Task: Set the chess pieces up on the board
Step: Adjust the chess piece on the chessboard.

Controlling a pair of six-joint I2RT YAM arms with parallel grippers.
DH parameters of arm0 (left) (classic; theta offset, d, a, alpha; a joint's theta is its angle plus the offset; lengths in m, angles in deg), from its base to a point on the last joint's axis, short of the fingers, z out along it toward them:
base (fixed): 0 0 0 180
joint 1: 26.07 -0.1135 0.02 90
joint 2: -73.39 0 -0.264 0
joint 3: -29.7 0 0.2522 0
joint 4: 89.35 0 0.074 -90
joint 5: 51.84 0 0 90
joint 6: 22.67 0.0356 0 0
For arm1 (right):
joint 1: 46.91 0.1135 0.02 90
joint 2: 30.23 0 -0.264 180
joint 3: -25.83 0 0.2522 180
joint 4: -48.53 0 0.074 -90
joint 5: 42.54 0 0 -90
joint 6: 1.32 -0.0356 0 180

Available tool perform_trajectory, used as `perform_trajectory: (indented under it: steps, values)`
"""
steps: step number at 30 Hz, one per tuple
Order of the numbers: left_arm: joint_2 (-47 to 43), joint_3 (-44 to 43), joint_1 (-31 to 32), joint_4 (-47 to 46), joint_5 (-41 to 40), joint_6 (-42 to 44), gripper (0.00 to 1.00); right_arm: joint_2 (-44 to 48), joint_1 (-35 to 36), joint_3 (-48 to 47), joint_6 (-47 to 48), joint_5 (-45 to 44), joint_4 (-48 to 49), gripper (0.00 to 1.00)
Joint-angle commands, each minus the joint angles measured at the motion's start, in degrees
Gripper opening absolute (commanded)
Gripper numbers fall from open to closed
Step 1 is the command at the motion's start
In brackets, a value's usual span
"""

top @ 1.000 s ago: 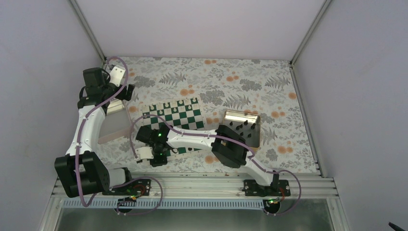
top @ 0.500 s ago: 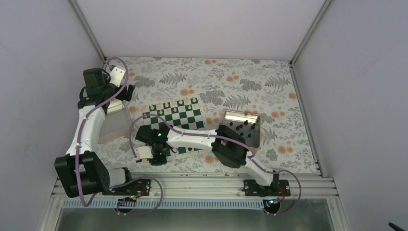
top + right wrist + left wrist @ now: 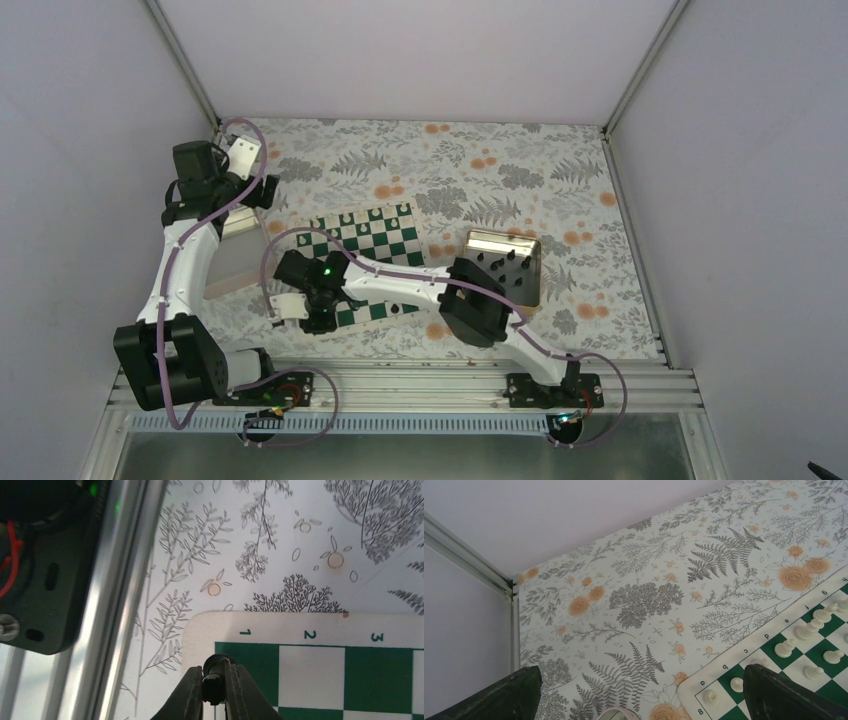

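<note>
While tight on black piece (image 3: 214, 682), right end effector (image 3: 214, 672) at board (image 3: 320, 625) corner.

Your table (image 3: 500, 160) carries a floral-print cloth with grey ferns and orange blooms. Lying directly on it you have three flat items: the board (image 3: 385, 240) near the middle, a gold tray (image 3: 503, 236) near its right side, and a pinkish-rimmed tray (image 3: 235, 265) at left, partly hidden.
</note>
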Motion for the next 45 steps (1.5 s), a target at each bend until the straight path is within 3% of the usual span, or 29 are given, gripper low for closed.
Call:
perform_trajectory:
  steps: [1,26,36,45]
  values:
    - [-1.38,0.34,-0.44,-1.92,-0.48,0.75,1.0,-2.72,-1.16,-2.15,-0.56,-0.78,-0.1,0.04]
    - [-0.6,0.68,-0.54,-2.08,0.35,0.72,1.0,-4.26,-2.29,-3.67,-0.43,0.13,-1.41,0.06]
    - [-0.64,0.37,-0.71,-2.44,0.18,0.79,1.0,-1.19,-2.57,-2.45,-2.01,-0.81,1.61,0.33]
    - [-0.93,-1.07,-0.75,-1.93,-0.11,0.91,1.0,7.25,-10.66,-2.78,-2.9,4.91,-2.08,0.36]
